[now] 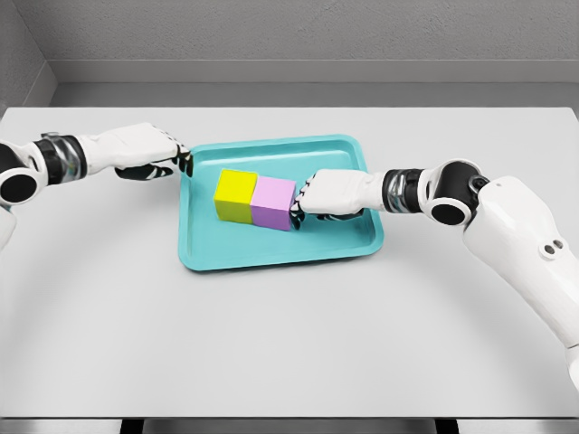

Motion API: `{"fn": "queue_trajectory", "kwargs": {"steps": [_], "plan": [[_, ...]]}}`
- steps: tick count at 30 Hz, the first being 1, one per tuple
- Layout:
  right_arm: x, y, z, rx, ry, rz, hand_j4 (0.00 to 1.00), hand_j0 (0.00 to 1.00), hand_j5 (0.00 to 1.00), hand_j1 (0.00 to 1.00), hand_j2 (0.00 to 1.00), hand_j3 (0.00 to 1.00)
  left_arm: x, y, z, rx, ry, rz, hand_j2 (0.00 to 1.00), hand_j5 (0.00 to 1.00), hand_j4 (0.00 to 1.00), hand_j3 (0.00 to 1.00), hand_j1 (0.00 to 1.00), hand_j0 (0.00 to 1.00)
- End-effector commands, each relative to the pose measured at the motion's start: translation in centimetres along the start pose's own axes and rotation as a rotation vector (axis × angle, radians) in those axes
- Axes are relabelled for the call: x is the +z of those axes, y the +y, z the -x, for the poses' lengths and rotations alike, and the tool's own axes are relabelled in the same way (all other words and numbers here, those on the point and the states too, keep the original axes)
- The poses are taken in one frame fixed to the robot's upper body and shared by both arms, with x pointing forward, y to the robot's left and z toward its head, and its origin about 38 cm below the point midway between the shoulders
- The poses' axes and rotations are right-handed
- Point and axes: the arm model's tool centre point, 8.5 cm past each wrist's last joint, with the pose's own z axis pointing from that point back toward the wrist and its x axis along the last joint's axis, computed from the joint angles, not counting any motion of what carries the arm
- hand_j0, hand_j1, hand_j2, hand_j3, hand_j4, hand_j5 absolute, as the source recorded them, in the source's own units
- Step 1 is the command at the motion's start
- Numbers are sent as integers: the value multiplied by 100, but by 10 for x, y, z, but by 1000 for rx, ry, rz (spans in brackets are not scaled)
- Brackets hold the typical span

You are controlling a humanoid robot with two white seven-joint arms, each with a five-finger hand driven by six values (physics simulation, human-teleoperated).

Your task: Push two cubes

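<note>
From my head camera I see a flat, smooth, light grey surface (289, 344) with a gray wall behind it. In the middle sits a teal tray (271, 255). It looks like shiny plastic, with round corners and a low raised rim.

Two cubes are inside the tray, side by side and touching. The yellow cube (234, 195) is on the left and the pink cube (273, 202) is on the right. Both have sharp, straight edges and plain, smooth faces.

My right hand (330, 194) reaches over the tray's right side. Its fingers (302, 201) are curled in, holding nothing, and their dark tips press against the right face of the pink cube.

My left hand (149, 152) is at the tray's upper left corner, outside the rim. Its fingers (181, 161) are curled too, holding nothing, with their tips right at the rim. It is apart from the yellow cube.

Inside the tray there is bare floor to the left of the yellow cube, in front of both cubes and behind them. Around the tray the surface is wide on all sides.
</note>
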Motion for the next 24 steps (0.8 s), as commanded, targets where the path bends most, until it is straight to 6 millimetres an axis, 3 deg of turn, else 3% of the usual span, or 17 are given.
{"fn": "queue_trajectory", "kwargs": {"steps": [1,5,7,8,9,10,12,13,14,15,19,21,24], "plan": [[1,0,1,-5,3,3,57,57,57,57,57,57,2,1,1,3,2,-6,52,52,52,52,52,52],[6,-3,2,7,8,7,57,57,57,57,57,57,6,1,4,1,11,-2,52,52,52,52,52,52],[32,-8,10,49,43,7,60,60,60,60,60,60,6,1,4,4,9,-4,52,52,52,52,52,52],[47,-10,14,65,60,8,68,68,68,68,68,68,6,2,3,5,5,-8,52,52,52,52,52,52],[62,-17,22,72,92,32,86,86,86,86,86,86,6,3,3,6,5,-10,53,53,53,53,53,53],[109,-41,35,117,177,115,100,100,100,100,100,100,11,3,8,12,18,-18,53,53,53,53,53,53],[214,-81,40,174,333,318,100,100,100,100,100,100,27,5,19,19,45,-26,67,67,67,67,67,67],[268,-88,41,140,381,417,100,100,100,100,100,100,35,4,24,32,53,-30,76,76,76,76,76,76],[306,-83,41,85,403,488,100,100,100,100,100,100,41,5,28,39,58,-33,87,87,87,87,87,87],[319,-66,39,19,398,506,100,100,100,100,100,100,46,5,30,49,60,-38,100,100,100,100,100,100],[287,14,27,-174,352,418,100,100,100,100,100,100,61,4,39,91,64,-57,100,100,100,100,100,100],[272,32,16,-217,317,403,100,100,100,100,100,100,64,3,40,88,70,-50,100,100,100,100,100,100],[265,33,11,-217,297,390,100,100,100,100,100,100,72,-4,45,93,88,-32,100,100,100,100,100,100]]}}
